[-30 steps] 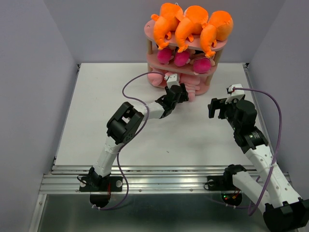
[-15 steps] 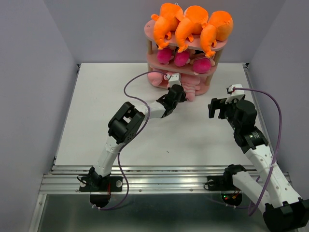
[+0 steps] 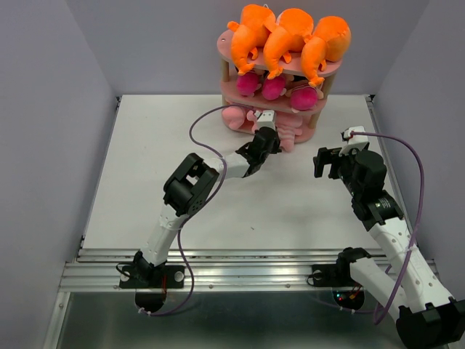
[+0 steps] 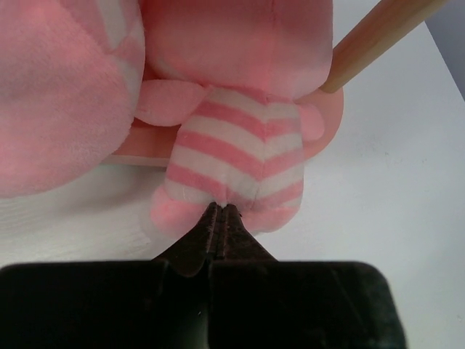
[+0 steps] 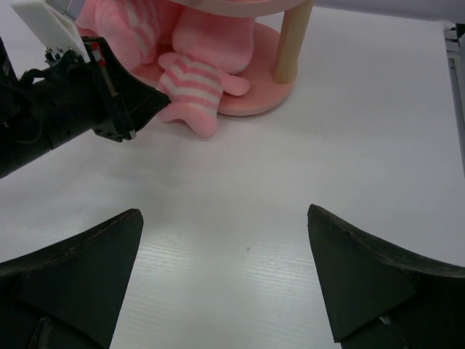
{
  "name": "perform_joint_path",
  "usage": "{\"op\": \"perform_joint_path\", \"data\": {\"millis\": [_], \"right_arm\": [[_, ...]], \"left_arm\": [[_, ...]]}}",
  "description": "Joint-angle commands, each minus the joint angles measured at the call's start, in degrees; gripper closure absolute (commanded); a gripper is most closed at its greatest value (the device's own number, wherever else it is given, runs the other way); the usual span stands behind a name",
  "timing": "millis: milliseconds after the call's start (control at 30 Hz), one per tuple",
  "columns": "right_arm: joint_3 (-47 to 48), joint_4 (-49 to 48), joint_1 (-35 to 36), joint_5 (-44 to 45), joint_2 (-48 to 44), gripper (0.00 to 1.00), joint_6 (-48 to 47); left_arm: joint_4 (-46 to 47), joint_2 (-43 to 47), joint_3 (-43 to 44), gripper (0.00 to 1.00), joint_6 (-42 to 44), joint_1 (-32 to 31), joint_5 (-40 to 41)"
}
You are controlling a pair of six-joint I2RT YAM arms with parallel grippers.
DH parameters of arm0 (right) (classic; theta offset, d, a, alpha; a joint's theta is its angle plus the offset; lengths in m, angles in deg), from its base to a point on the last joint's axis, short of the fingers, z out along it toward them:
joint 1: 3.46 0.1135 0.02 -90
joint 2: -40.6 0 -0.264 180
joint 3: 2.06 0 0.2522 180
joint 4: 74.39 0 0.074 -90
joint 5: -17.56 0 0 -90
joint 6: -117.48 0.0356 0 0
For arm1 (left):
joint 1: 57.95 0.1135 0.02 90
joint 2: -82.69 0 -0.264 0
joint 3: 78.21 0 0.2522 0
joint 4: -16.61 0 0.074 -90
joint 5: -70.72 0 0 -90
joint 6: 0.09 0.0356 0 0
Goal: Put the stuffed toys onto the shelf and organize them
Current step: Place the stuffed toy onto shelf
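Three orange monsters (image 3: 289, 36) fill the top tier of the shelf (image 5: 265, 81), with magenta dolls (image 3: 273, 88) on the middle tier. My left gripper (image 4: 221, 209) is pressed fully together, its tips touching the lower striped edge of a pink pig (image 4: 236, 160) that pokes out past the bottom tier's rim. I cannot tell whether any cloth is caught. My right gripper (image 5: 224, 212) hovers wide apart over the surface (image 5: 305, 167), well clear of the pig.

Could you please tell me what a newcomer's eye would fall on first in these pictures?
Three bright orange monsters crowd the top tier of the pink shelf at the far side of the table. Below, the left tool is shut, its tips touching a striped pink pig that hangs over the bottom tier's rim. The right tool hangs open above the table.
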Motion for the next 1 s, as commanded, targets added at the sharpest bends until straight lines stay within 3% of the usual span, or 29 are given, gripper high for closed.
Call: {"op": "perform_joint_path", "data": {"millis": [0,967], "right_arm": [[0.02,-3.35,-0.27,0.81,-0.61,0.00,-0.74],[-0.07,-3.35,-0.27,1.16,-0.52,0.00,-0.92]], "left_arm": [[3.35,3.49,2.19,1.00,6.15,-0.82,2.15],[3.44,3.84,9.31,1.00,14.94,-2.40,7.95]]}}
